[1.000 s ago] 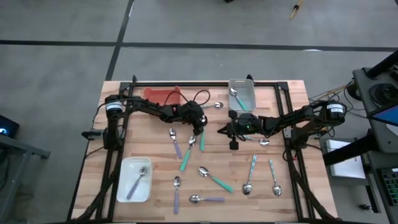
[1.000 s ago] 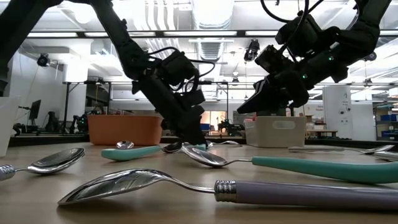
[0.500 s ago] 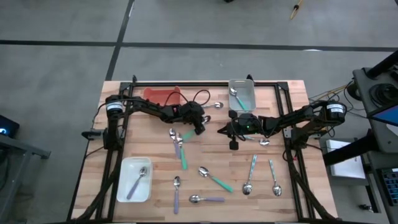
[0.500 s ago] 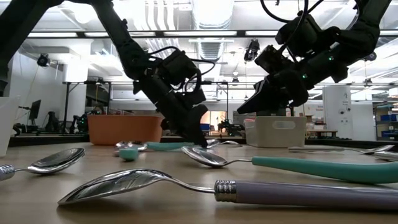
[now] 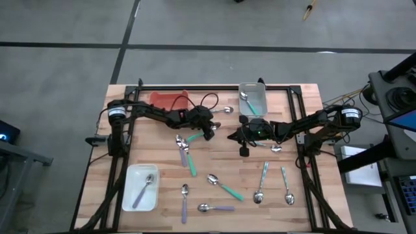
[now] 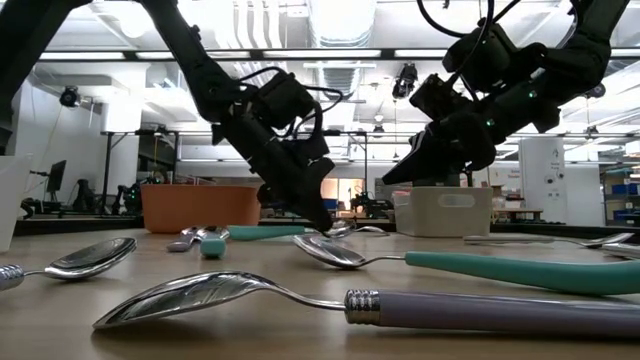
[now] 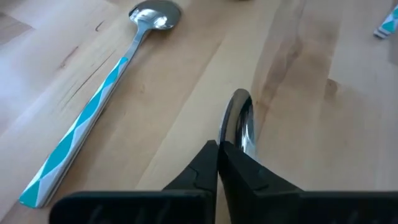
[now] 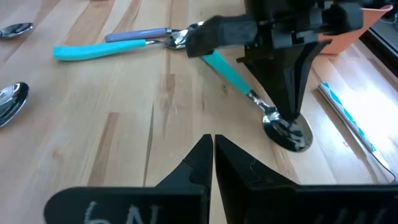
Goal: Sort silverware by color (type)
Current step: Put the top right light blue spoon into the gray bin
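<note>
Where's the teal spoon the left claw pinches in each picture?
High view: the teal spoon, mid-table.
Low view: centre, at the claw's tip.
Left wrist view: only its bowl shows.
Right wrist view: ahead, beneath the left claw.
Landmark: the left claw, shut on it.

We see spoons [image 5: 223, 188] scattered flat on the table, handles teal, lavender or pale blue. One teal-handled spoon [image 8: 249, 93] lies tilted with its bowl pinched at the table's middle; two others rest in trays.
</note>
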